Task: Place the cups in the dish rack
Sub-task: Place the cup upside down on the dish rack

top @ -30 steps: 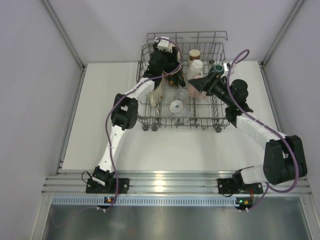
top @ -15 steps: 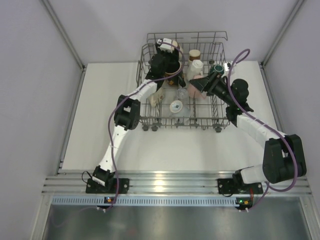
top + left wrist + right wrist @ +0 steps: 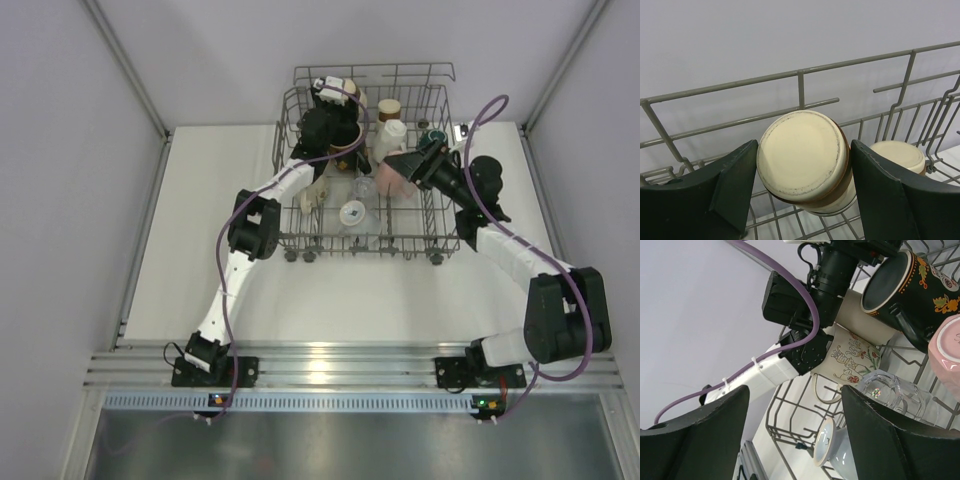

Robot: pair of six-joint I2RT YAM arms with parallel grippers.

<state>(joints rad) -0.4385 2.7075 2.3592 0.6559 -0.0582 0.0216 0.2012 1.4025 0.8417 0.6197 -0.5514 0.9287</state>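
Note:
The grey wire dish rack [image 3: 360, 238] stands at the table's far middle with several cups in it. My left gripper [image 3: 335, 105] is at its back left, shut on a tilted brown-banded cream cup [image 3: 800, 155] whose base faces the camera, a finger against each side. The right gripper [image 3: 408, 163] hovers open and empty over the rack's right part, just beside a pink cup [image 3: 390, 180]. Between the right fingers I see a cat-patterned cream mug [image 3: 852, 360], a clear glass [image 3: 890, 392] and a pale cup [image 3: 832, 450] lying in the rack.
A black flowered mug [image 3: 910, 285] sits by the left arm's wrist [image 3: 810, 305]. Another cream cup [image 3: 897, 155] stands to the right of the held one, near the rack's back wall [image 3: 801, 87]. A white cup [image 3: 392, 132] and a dark green cup [image 3: 436, 138] stand at the back right.
The left gripper has turned slightly with its cup. The right gripper has hardly moved beside the pink cup.

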